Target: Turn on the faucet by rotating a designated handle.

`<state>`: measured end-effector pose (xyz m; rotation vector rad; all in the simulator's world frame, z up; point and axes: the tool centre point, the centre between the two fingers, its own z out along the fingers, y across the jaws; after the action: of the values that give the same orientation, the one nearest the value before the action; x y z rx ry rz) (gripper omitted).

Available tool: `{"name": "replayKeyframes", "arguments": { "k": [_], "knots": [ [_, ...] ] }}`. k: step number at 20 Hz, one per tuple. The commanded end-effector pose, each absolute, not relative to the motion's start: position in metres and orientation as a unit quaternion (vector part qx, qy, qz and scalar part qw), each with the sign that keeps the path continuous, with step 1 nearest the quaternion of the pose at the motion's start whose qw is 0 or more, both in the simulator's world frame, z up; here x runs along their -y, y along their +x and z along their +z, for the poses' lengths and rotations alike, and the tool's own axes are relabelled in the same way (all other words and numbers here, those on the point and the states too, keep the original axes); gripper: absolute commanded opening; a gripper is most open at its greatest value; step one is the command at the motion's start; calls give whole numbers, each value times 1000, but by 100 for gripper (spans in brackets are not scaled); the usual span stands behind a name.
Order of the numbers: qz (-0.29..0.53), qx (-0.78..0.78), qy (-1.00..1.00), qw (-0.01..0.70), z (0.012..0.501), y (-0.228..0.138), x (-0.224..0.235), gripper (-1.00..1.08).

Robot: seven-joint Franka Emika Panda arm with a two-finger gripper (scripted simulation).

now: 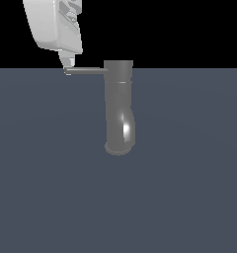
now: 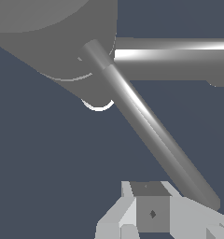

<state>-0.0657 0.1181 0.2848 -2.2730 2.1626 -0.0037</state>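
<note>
The faucet [image 1: 119,106] is the only fixture in the scene: one thick, glossy grey tube standing on the flat dark slate-blue floor [image 1: 51,197], about midway across the exterior view. Its flared round foot rests on the floor, a spout pipe sticks out just above it with a bright highlight on the curve, and the tube rises straight to a flat-cut top.

One handle [image 1: 86,70], a thin straight grey bar, sticks out level from near the top of the tube toward the exterior view's left. There is just this one bar, and it is far slimmer than the tube.

One white robot arm comes down from the upper part of the exterior view's left. Its gripper [image 1: 67,66] sits right at the free end of the handle, touching it or just beside it; which of the two cannot be told.

In the wrist view the handle [image 2: 151,130] runs as a long shiny rod from the wide tube body [image 2: 48,37] to the gripper [image 2: 153,212], and its tip lies beside a pale finger [image 2: 198,217]. Whether the jaws are parted or closed, and whether they grip the bar, cannot be told.
</note>
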Motion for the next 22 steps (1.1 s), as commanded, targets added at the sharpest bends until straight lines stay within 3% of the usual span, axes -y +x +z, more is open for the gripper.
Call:
{"name": "replayKeyframes", "arguments": {
  "k": [1,22],
  "knots": [
    [-1,-690,-724,1,285,-71,-111,-100],
    [0,-690,-724,0,285,-127,-44,-100]
  ]
}}
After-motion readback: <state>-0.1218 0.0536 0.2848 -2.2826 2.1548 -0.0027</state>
